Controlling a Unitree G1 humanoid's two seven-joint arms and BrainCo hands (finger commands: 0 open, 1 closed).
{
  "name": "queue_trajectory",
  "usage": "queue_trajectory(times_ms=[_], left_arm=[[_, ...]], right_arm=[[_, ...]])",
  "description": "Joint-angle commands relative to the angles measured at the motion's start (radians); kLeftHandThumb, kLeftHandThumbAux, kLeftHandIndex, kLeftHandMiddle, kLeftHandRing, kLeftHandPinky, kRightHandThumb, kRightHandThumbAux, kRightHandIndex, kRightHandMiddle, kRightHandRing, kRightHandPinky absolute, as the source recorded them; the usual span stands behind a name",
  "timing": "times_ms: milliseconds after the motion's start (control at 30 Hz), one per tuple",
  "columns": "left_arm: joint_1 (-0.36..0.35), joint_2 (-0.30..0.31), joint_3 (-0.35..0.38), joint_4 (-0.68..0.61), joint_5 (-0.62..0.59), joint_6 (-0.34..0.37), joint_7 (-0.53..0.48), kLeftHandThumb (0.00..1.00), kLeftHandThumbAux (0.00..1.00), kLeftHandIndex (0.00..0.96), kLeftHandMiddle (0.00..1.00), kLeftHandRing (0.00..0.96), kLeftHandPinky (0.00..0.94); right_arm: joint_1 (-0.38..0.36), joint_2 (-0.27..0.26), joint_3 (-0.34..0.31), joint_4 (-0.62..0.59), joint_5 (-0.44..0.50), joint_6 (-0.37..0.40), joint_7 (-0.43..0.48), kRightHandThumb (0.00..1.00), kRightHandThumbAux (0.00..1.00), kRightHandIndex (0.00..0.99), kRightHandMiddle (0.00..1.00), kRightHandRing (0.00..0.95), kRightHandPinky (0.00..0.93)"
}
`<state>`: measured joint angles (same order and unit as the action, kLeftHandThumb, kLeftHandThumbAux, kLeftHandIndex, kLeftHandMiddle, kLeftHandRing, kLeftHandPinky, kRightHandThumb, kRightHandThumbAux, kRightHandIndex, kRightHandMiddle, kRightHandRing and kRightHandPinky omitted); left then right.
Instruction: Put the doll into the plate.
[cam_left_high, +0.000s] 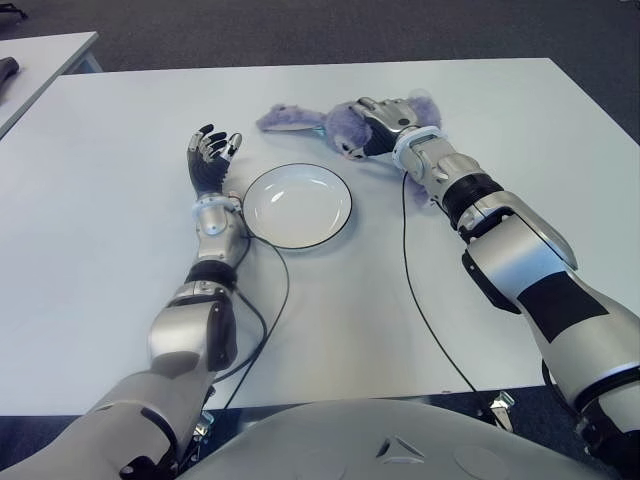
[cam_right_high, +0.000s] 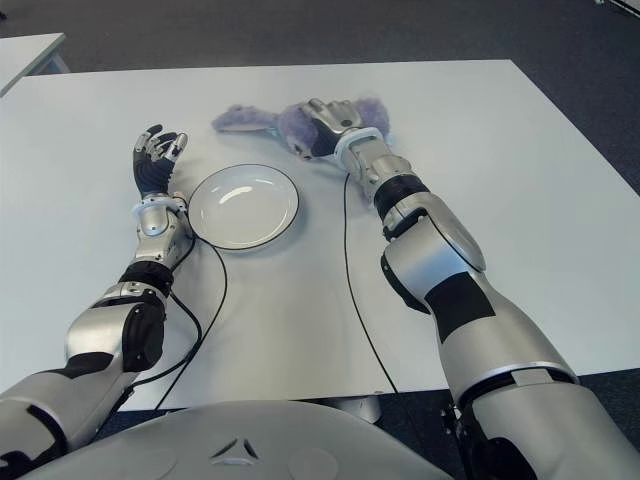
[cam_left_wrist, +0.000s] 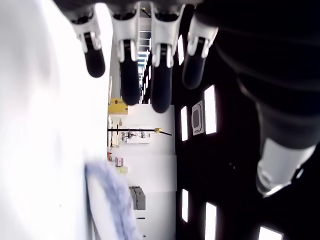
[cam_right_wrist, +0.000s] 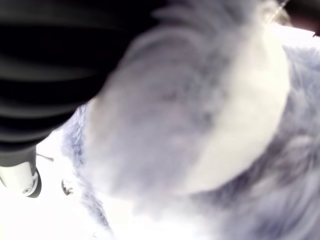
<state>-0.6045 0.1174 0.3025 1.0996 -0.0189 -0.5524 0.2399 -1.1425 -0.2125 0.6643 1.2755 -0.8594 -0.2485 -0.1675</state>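
Note:
A purple plush doll (cam_left_high: 300, 120) with long ears lies on the white table (cam_left_high: 110, 260), just beyond a white plate (cam_left_high: 268, 190) with a dark rim. My right hand (cam_left_high: 380, 125) is on the doll's body, fingers still mostly open. Fur (cam_right_wrist: 200, 130) fills the right wrist view, pressed close against the palm. My left hand (cam_left_high: 210, 158) stands upright to the left of the plate, its fingers (cam_left_wrist: 127, 65) spread and holding nothing. Nothing lies in the plate.
A black cable (cam_left_high: 410, 285) trails from my right wrist across the table to its front edge. Another cable (cam_left_high: 280, 290) loops near my left forearm. A second table (cam_left_high: 40, 60) stands at the far left.

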Motion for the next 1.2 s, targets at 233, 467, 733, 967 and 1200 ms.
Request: queue_trajectory(times_ms=[233,467,733,967,1200], left_arm=[[0.344,-0.073,0.001,0.175,-0.005,-0.013,0.013,0.000,0.619,0.204,0.310,0.278,0.170],[0.340,-0.074,0.001,0.176,-0.009,0.000,0.014,0.000,0.627,0.215,0.318,0.286,0.173],[0.332,-0.076,0.010,0.178,-0.019,0.010,0.011,0.000,0.657,0.221,0.326,0.291,0.183],[0.331,-0.081,0.019,0.177,-0.028,0.005,0.007,0.000,0.645,0.227,0.329,0.293,0.184],[0.334,-0.085,0.018,0.176,-0.025,-0.018,0.011,0.000,0.630,0.228,0.323,0.297,0.221]], right_arm=[[0.236,-0.090,0.092,-0.367,0.047,-0.312,0.300,0.200,0.498,0.001,0.125,0.356,0.519],[0.306,-0.169,0.078,-0.576,0.099,-0.333,0.381,0.174,0.499,0.000,0.150,0.409,0.561],[0.322,-0.209,0.046,-0.695,0.124,-0.296,0.406,0.193,0.504,0.000,0.128,0.472,0.656],[0.254,-0.185,0.031,-0.573,0.089,-0.241,0.348,0.211,0.505,0.001,0.104,0.386,0.507],[0.220,-0.131,0.048,-0.398,0.040,-0.193,0.219,0.242,0.488,0.008,0.080,0.308,0.405]])
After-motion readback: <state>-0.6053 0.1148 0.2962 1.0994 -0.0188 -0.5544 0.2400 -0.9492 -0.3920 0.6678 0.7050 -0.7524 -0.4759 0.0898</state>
